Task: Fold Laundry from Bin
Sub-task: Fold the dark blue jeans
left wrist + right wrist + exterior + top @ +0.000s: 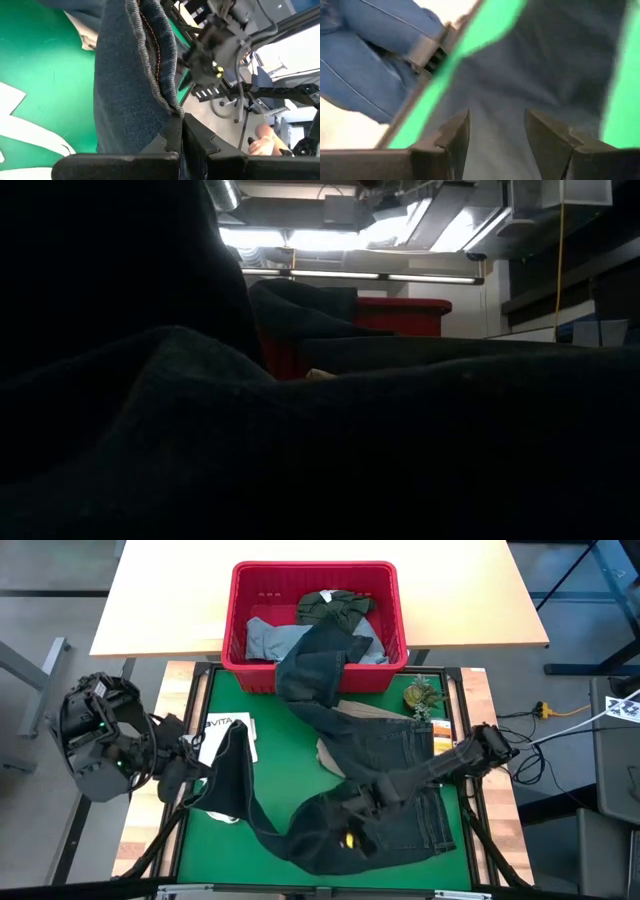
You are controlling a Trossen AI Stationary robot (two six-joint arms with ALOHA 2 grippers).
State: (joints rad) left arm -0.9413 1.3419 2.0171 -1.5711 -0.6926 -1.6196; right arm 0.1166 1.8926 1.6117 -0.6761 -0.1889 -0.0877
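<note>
Red bin (392,620) holding grey and olive laundry (338,606), left hand (181,131) clenching navy jeans (385,755), right hand (497,131) released.

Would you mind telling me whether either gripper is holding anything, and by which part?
The left gripper is shut on the dark navy jeans, pinching a stitched edge. The right gripper is open over the denim, holding nothing.
</note>
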